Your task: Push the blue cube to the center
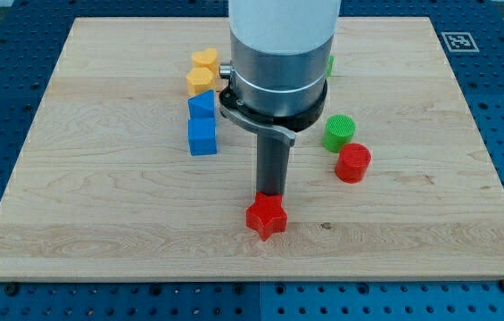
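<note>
A: Where is the blue cube (202, 136)?

B: It sits on the wooden worktop (82, 196), left of the middle and a little toward the top edge. Another blue block (202, 104) touches it from above; its shape is hard to make out.

A: And above that?

B: 2 yellow blocks: a yellow block (200, 82) just above the upper blue one, and a yellow heart-like block (204, 61) nearer the top edge. The 4 form a short column.

A: Where is my tip (270, 193)?

B: The dark rod (273, 165) comes down near the worktop's middle, and the tip stands right at the top side of the red star (267, 216), seemingly touching it. It is well apart from the blue cube, to the cube's right and lower.

A: Any fingers?

B: None exist on this arm; it is only a rod, so there is nothing spread or pinching.

A: What else?

B: A green cylinder (339, 132) and a red cylinder (353, 163) lie right of the rod, touching each other. A sliver of another green block (331, 64) peeks from behind the arm's housing near the top edge.
</note>
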### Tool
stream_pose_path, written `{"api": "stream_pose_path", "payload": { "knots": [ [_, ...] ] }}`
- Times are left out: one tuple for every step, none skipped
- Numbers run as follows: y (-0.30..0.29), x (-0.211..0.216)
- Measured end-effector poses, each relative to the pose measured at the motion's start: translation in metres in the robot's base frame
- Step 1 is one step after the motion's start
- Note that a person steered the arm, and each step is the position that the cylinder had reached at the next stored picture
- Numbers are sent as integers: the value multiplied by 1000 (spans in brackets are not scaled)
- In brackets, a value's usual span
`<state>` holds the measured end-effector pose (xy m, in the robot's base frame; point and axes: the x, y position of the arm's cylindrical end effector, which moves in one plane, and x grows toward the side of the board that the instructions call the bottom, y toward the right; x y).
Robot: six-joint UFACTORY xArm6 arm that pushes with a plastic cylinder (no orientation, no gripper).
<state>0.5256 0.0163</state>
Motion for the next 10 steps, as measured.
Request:
{"api": "stream_pose_path", "payload": {
  "knots": [
    [-6,-33],
    [-36,-38],
    [-69,-38],
    [-115,-40],
    [-130,-60],
    [-113,-63],
    [-82,-63],
    [-64,-69],
    [-64,-91],
    [-61,-102]
  ]
}}
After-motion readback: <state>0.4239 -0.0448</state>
